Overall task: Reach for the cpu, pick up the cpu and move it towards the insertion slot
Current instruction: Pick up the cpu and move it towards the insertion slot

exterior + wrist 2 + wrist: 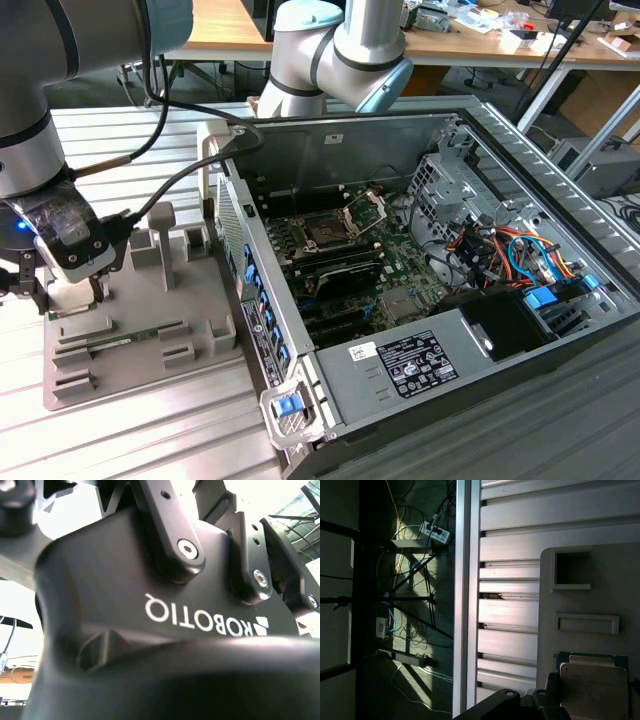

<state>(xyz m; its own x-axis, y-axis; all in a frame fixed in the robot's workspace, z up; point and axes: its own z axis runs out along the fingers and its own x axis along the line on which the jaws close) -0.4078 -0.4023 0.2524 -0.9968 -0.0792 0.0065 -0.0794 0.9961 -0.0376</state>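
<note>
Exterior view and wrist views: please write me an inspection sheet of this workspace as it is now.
Surface: ribbed metal table, grey tray on it.
Job's things: cpu on the tray; insertion slot inside the open computer case.
Clutter: green memory stick on the tray.
Claw: the claw hangs over the tray, beside the cpu.
Cables: coloured wires in the case; black cables along the arm.
Surroundings: desks behind; power strip on the floor.

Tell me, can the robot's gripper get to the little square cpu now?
Probably yes. The gripper is low at the grey tray, and in the first wrist view the cpu lies face up right by it with nothing on top.
</note>
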